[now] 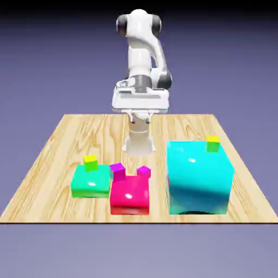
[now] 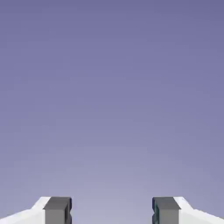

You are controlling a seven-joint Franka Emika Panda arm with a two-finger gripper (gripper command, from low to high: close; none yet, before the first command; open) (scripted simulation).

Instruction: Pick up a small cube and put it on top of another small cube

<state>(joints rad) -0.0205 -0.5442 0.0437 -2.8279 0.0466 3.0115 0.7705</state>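
Note:
Of two small magenta cubes, the left [image 1: 117, 171] one sits on the back of a pink-red block [image 1: 130, 196] and the right one stands on the table behind it. One tiny yellow-topped green cube [image 1: 90, 162] rests on a flat green block [image 1: 89, 184]. Another tiny yellow-green cube [image 1: 213, 143] stands on the back right corner of a large cyan cube [image 1: 199, 179]. My gripper [image 1: 140, 117] hangs high behind all of them, far from any cube. In the hand view the gripper [image 2: 112, 212] is open with nothing between its fingers, and only the backdrop shows.
The three big blocks stand in a row near the front edge of the wooden table [image 1: 65, 136]. The arm's base [image 1: 138, 142] stands well behind the pink-red block.

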